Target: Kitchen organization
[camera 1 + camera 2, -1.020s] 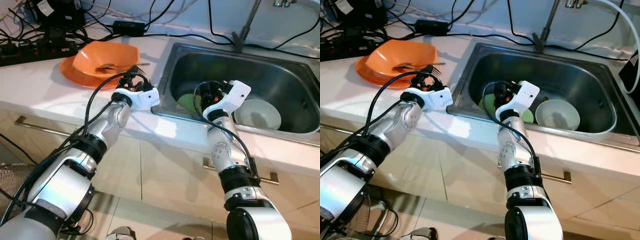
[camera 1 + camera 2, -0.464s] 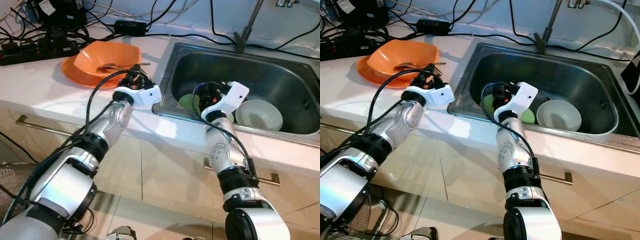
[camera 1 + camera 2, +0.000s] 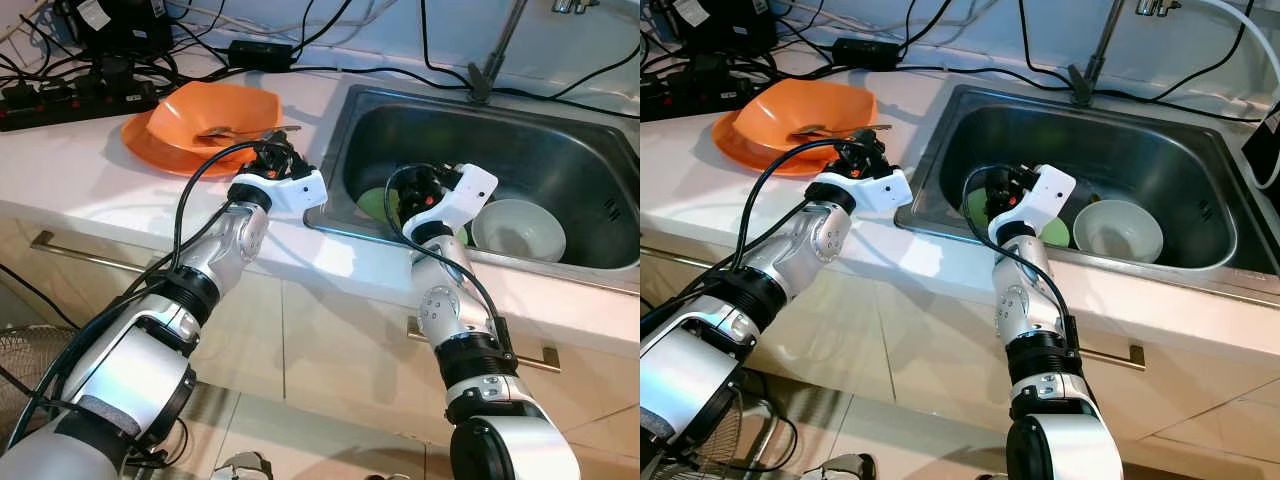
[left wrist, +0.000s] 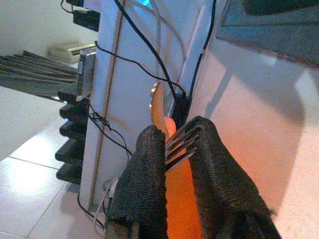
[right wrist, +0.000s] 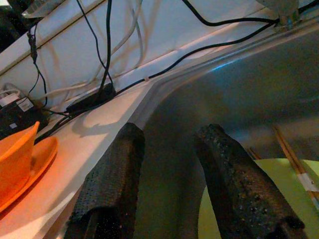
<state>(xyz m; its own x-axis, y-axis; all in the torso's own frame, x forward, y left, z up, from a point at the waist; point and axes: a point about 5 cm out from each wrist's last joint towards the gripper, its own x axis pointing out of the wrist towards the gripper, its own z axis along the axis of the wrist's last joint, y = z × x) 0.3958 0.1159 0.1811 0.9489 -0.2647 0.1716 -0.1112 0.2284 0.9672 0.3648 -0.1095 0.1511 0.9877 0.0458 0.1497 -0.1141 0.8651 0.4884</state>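
- Upper left of the left eye view: black power strip (image 3: 70,100) and tangled cables at the counter's back edge.
- Just right of those: orange bowl (image 3: 205,115) stacked on an orange plate (image 3: 150,150), on the white counter (image 3: 70,175).
- Utensil (image 3: 240,131) lies across the bowl with its handle toward the sink side.
- Left gripper (image 3: 278,158) sits at the bowl's right rim, above the counter and left of the sink edge. In the left wrist view the two black fingers (image 4: 144,184) are clamped on the fork tines (image 4: 180,144), orange behind them.
- Centre to right: steel sink (image 3: 590,160), faucet stem (image 3: 492,50) at the top edge.
- Right gripper (image 3: 413,190) is inside the sink near its left wall, above a green plate (image 3: 372,205). In the right wrist view its fingers (image 5: 112,174) are apart with nothing between them; green plate and chopsticks (image 5: 294,162) at lower right of that frame.
- Right of the gripper: white bowl (image 3: 520,228) on the sink floor, close to the green plate.
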